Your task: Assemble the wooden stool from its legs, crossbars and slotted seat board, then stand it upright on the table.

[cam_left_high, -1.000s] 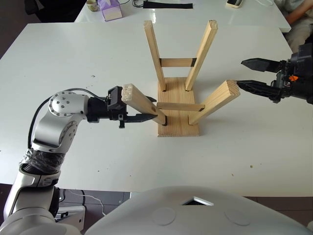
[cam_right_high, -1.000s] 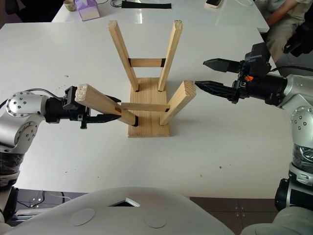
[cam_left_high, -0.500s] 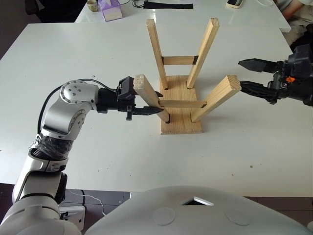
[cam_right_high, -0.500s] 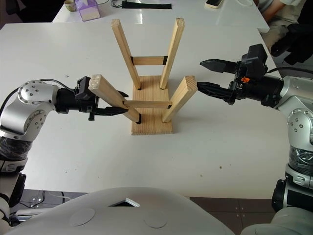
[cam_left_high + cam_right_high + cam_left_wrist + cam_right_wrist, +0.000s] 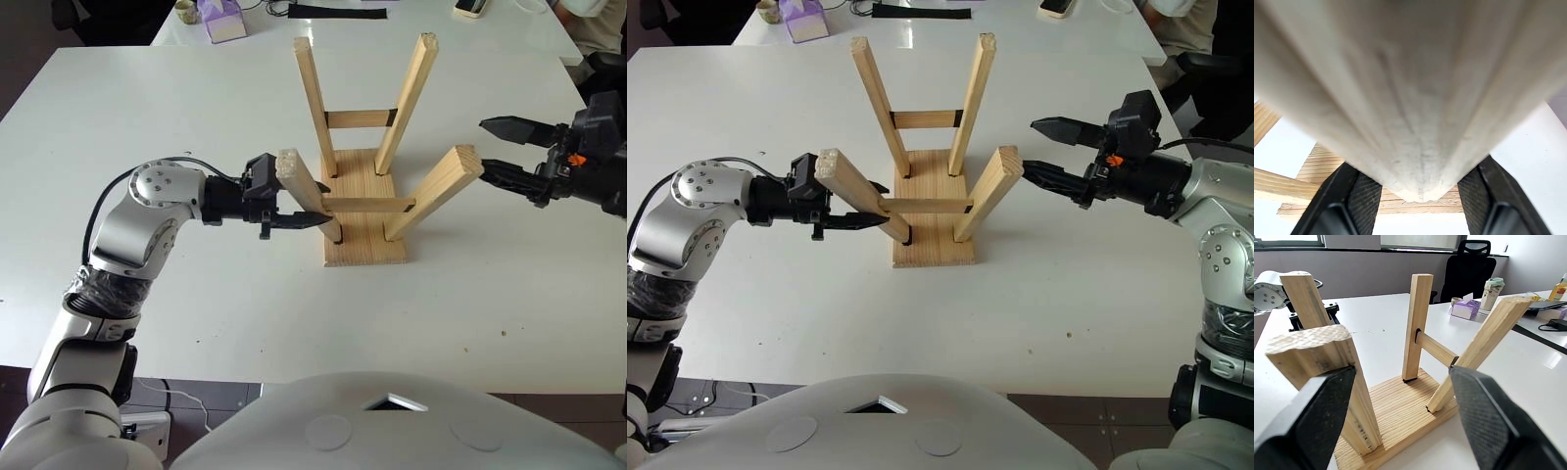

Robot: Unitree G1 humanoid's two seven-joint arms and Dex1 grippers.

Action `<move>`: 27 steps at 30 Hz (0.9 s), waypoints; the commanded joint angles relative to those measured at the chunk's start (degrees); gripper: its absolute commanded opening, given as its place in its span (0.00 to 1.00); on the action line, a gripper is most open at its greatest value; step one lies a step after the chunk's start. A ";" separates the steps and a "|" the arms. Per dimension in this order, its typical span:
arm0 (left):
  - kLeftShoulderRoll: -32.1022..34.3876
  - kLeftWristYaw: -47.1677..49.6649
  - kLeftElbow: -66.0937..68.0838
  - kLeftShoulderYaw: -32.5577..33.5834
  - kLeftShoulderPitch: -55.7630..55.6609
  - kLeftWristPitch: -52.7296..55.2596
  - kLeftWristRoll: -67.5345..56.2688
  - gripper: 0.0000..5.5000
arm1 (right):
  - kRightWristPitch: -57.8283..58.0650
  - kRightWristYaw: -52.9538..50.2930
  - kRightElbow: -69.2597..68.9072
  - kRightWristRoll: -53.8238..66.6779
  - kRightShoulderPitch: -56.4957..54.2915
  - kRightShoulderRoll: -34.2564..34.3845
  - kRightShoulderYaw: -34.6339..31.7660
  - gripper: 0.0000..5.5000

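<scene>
Left eye view gives you a white counter (image 5: 147, 117) with the wooden stool (image 5: 364, 196) upside down near its middle, the slotted seat board (image 5: 364, 253) lying flat on the surface and four legs pointing up. The two far legs (image 5: 313, 103) stand steep with a crossbar (image 5: 359, 120) between them; the near-left leg (image 5: 302, 188) and near-right leg (image 5: 431, 194) lean outward, joined by a second crossbar (image 5: 367, 206). Your left end effector (image 5: 306, 208) is clamped on the near-left leg, and in the left wrist view a black pad (image 5: 1359, 196) sits tight on either side of the wood. Your right end effector (image 5: 490, 145) hovers with its fingers apart, the lower fingertip (image 5: 487, 164) just beside the near-right leg's top end; you cannot tell whether it touches. Behind the counter stands a second white table (image 5: 421, 20) carrying a purple tissue box (image 5: 221, 18), a cup (image 5: 184, 11), a black strip (image 5: 336, 11) and a phone (image 5: 472, 6); the right wrist view adds a black office chair (image 5: 1469, 269) by a grey wall. The seat board lies well apart from every counter edge. A broad stretch of white surface runs from the board to the near edge and out to the left edge, marked by a few small specks, two of them near the front right.
</scene>
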 commanded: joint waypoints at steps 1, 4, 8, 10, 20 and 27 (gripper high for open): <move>-0.47 2.62 0.80 -6.47 2.54 4.54 7.63 0.37 | -1.96 -10.26 -1.52 2.78 -10.14 4.82 -3.96 0.64; -0.72 4.13 -0.52 -6.91 1.65 5.98 7.37 0.37 | -2.20 -19.74 0.01 3.32 -17.45 7.50 -7.20 0.64; -2.01 6.36 -0.58 -6.91 -0.94 9.03 6.82 0.37 | -0.50 -27.96 -4.86 6.58 -23.48 10.05 -6.81 0.64; -2.88 8.02 0.29 -6.95 -2.22 10.32 7.22 0.37 | 2.49 -33.46 -11.72 9.34 -24.44 12.86 -2.59 0.64; -5.33 12.00 2.83 -8.25 -4.70 12.72 9.92 0.37 | 4.67 -50.22 -26.30 -10.83 -7.46 20.36 26.24 0.64; -5.24 11.60 3.22 -8.81 -4.84 12.07 10.55 0.37 | -3.40 -50.14 -22.20 -23.31 -3.88 23.31 32.14 0.64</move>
